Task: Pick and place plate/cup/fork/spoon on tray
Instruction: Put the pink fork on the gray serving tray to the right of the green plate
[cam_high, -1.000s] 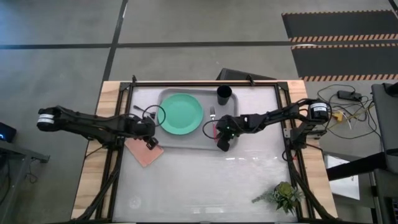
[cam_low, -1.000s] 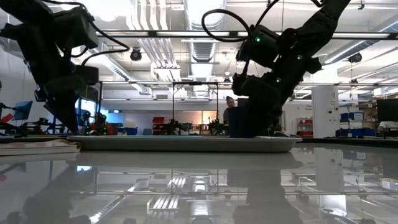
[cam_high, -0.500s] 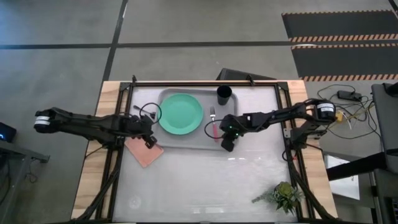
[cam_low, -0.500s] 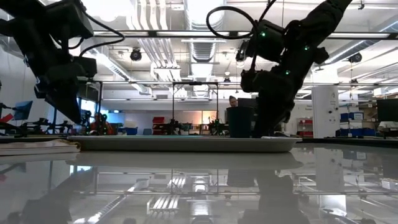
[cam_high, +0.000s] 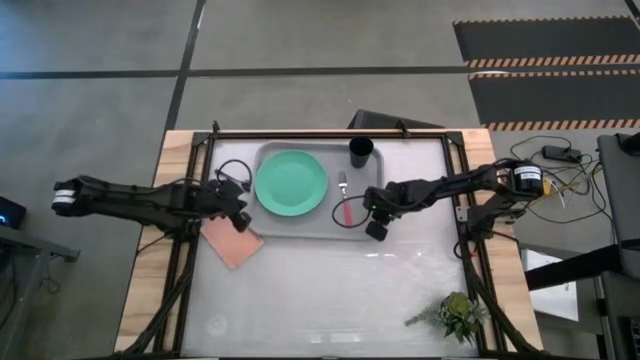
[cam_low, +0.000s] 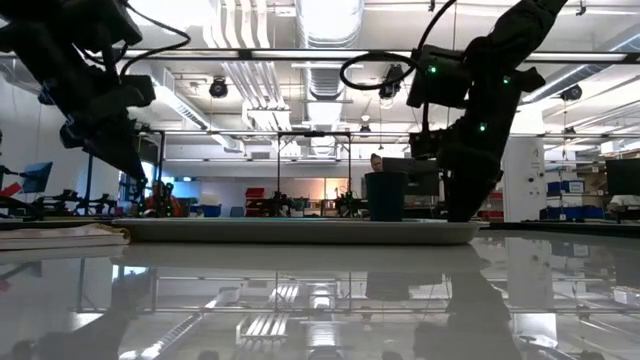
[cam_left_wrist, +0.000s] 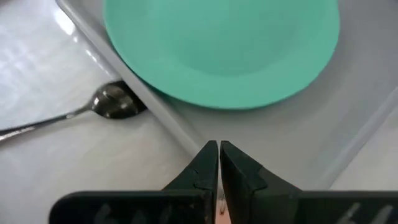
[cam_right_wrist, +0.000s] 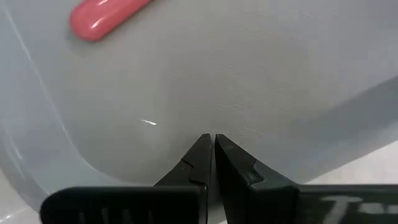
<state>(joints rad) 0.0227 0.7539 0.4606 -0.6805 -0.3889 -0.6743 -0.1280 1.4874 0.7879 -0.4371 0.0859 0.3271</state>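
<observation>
The tray (cam_high: 300, 221) holds the plate (cam_high: 291, 181), the cup (cam_high: 360, 152) at its far corner, and the fork (cam_high: 343, 200) between them. The spoon (cam_left_wrist: 74, 112) lies on the surface (cam_high: 330, 290) just outside the tray, near the left claw (cam_high: 243, 216), which is clenched and empty. The right claw (cam_high: 374, 230), clenched and empty too, hangs at the tray's near corner. A pink pad (cam_high: 233, 241) and a small plant (cam_high: 458, 316) also rest on the surface.

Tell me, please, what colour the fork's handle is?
Pink-red; the fork shows best in the high view.
</observation>
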